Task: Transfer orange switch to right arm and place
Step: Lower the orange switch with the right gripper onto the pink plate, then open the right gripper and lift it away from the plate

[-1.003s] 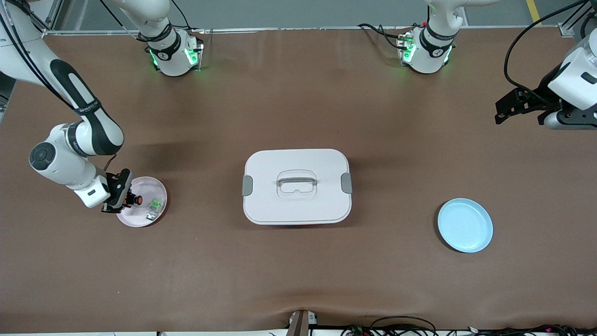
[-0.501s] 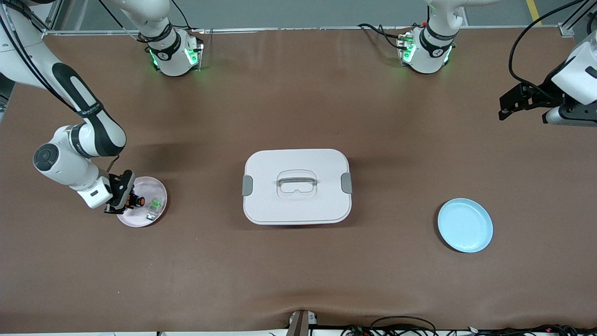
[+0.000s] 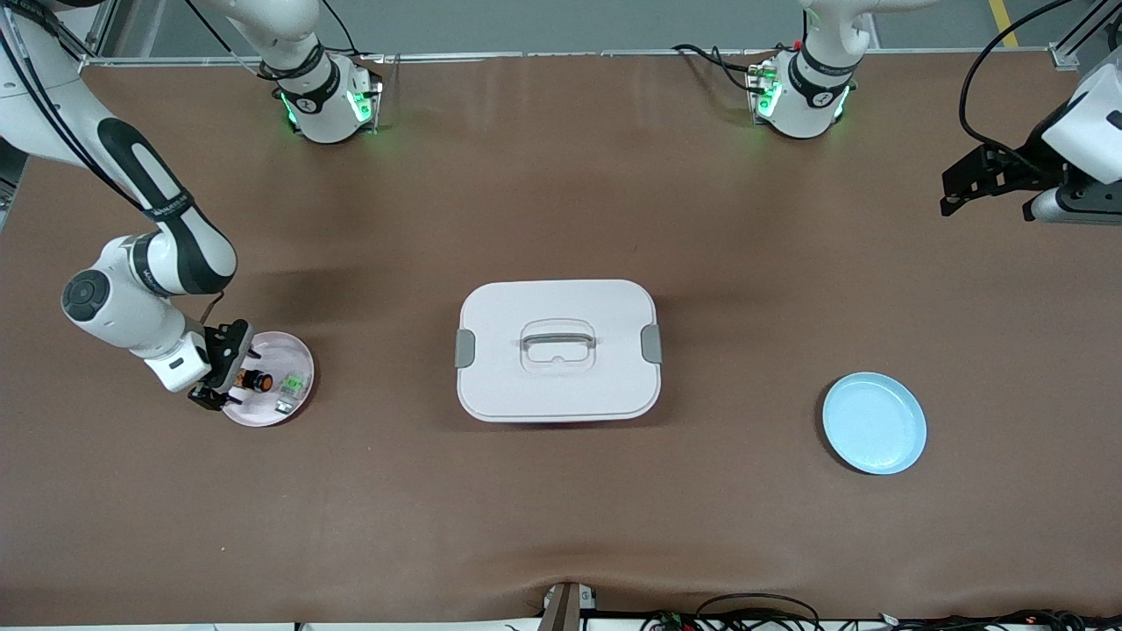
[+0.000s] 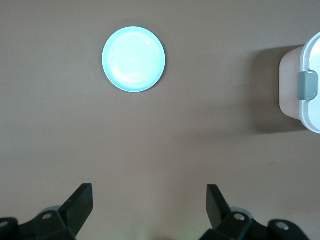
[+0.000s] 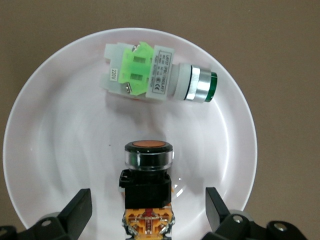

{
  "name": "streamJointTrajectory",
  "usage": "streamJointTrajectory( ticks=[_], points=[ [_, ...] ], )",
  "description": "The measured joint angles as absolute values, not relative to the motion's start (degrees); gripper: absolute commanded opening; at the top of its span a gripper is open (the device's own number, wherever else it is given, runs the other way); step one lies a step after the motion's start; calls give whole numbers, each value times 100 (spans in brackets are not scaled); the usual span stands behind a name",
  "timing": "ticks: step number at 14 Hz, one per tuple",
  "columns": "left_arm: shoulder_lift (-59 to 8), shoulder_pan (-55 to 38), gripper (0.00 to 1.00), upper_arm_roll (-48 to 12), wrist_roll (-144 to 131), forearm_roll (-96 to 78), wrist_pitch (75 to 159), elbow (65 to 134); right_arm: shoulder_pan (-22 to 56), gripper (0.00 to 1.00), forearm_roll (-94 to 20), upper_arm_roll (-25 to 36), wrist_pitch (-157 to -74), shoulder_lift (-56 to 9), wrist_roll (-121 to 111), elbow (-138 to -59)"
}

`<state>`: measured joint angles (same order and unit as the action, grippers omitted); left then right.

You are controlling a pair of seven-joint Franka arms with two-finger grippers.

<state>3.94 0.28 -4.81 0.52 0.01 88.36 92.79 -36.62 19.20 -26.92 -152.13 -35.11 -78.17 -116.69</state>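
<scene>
Orange switch (image 5: 148, 187) lies on the pink plate (image 5: 55, 150), beside the green-and-white part (image 5: 150, 72), toward the right arm's end of the table from the white lidded box (image 3: 558, 350). Right gripper (image 5: 145, 212) straddles it, fingers released. Left gripper (image 4: 150, 207) waits, fingers spread, over bare table near the blue plate (image 4: 133, 59).

Before me lies a wide brown table (image 3: 561, 491), its cover slightly wrinkled near the front edge. A metal rail (image 3: 526, 56) runs along its upper edge, with grey floor (image 3: 561, 22) and a yellow line (image 3: 999, 17) above it.
</scene>
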Motion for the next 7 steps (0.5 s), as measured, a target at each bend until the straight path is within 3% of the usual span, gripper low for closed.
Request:
streamJointTrajectory(
  ticks=[7],
  points=[
    [394, 21, 100, -484, -2, 1, 8828, 9296, -3656, 100, 1913, -2751, -14989, -3488, -7165, -11587]
  ],
)
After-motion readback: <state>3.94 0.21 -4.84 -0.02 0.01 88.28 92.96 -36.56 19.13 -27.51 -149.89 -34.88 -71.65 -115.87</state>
